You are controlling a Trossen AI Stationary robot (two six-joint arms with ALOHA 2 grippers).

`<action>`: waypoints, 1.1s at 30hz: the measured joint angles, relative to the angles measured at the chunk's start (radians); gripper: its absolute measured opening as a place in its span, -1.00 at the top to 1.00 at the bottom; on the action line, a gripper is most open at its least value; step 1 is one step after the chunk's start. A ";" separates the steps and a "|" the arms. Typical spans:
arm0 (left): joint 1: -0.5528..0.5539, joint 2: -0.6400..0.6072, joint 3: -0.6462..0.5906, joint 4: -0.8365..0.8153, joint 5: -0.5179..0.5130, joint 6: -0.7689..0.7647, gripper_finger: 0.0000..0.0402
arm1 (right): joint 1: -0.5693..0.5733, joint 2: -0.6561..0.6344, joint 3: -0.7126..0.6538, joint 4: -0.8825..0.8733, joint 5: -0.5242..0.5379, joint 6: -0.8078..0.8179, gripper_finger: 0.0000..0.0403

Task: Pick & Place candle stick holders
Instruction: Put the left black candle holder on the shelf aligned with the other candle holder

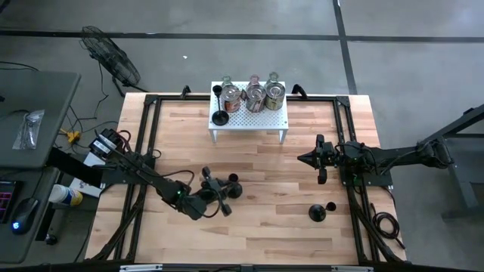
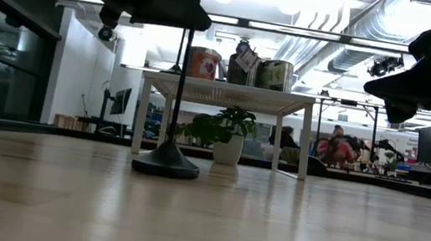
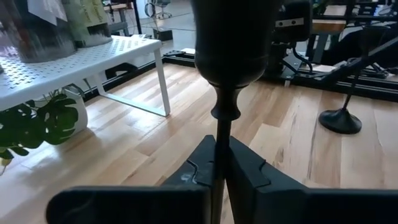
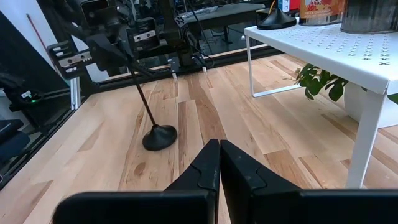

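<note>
My left gripper (image 1: 217, 193) is shut on a black candle stick holder (image 2: 177, 90) with a round base and a thin stem, at the table's near middle. It also shows in the right wrist view (image 4: 149, 112). A second black holder (image 1: 318, 213) stands on its base at the near right and also shows in the left wrist view (image 3: 341, 120). A third black holder (image 1: 219, 113) stands on the white perforated rack (image 1: 261, 121), beside several squat glass and silvery holders (image 1: 255, 95). My right gripper (image 1: 302, 159) is shut and empty, above the table's right middle. My left gripper pinches the black holder's thin stem (image 3: 219, 152) between its two fingers, just under the knob below the cup (image 3: 233, 43). The fingers come about level from the table's left and lie across the stem. The holder's round base (image 2: 165, 164) is on the table.
The white rack stands on legs at the far middle. A black frame (image 1: 144, 151) runs along the table's edges. Bare wood lies in the middle between the two arms.
</note>
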 joint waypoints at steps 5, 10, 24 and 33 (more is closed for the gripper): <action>0.034 0.000 0.008 0.042 -0.023 0.008 0.95 | 0.000 0.000 0.000 0.000 0.000 0.000 0.98; 0.092 0.000 0.102 0.061 0.011 0.176 0.96 | 0.000 0.000 0.000 0.000 0.000 0.000 0.98; 0.310 0.000 0.450 -0.135 0.104 0.498 0.96 | 0.000 0.000 0.000 0.000 0.000 0.000 0.98; 0.453 0.000 0.578 -0.252 0.101 0.472 0.96 | 0.000 0.000 0.000 0.000 0.000 0.000 0.98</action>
